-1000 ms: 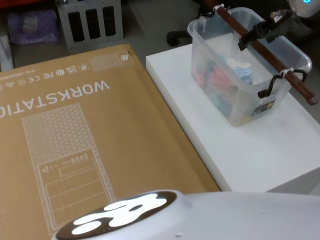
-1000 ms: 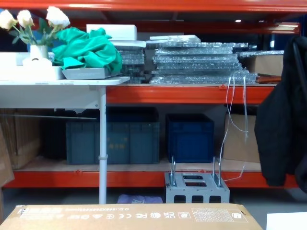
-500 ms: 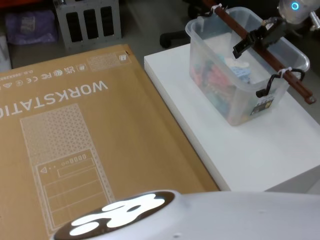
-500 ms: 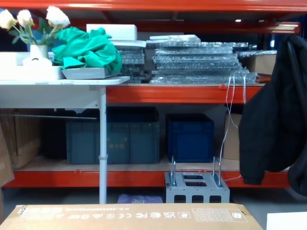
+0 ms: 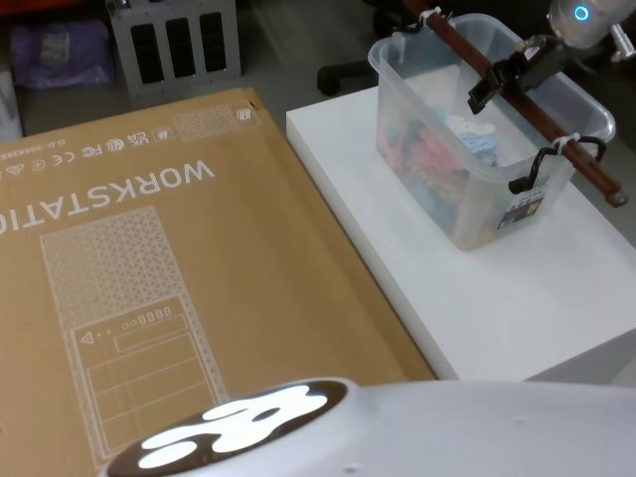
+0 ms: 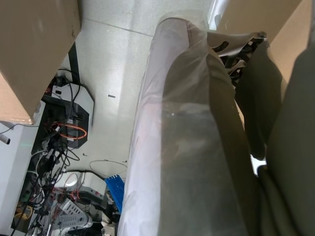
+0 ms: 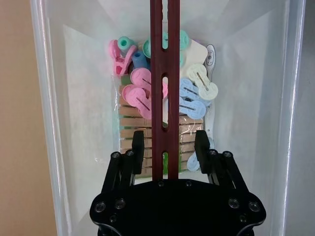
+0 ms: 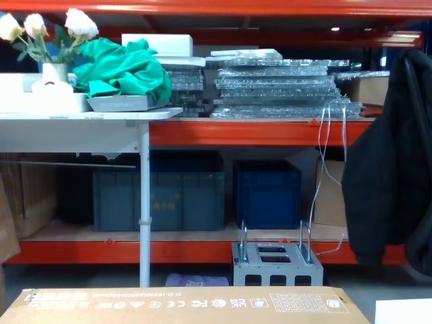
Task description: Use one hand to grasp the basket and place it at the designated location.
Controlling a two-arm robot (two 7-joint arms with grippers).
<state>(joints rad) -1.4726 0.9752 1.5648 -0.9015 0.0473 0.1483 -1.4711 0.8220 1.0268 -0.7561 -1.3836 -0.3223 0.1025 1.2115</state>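
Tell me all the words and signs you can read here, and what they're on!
"WORKSTATIO", upside down and cut off by the picture's edge: on the cardboard box.
"CE" and "FC" marks in a row near that box's far edge; the print beside them is too small to read.
Sticker on the basket: too small to read.
Print along the box's edge in the chest view: too small to read.

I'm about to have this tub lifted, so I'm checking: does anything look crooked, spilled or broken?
Nothing is spilled or broken. The one oddity is the dark red bar tied lengthwise over the basket, which overshoots the rim at the near end. The right gripper straddles it, open. The pegs lie inside.
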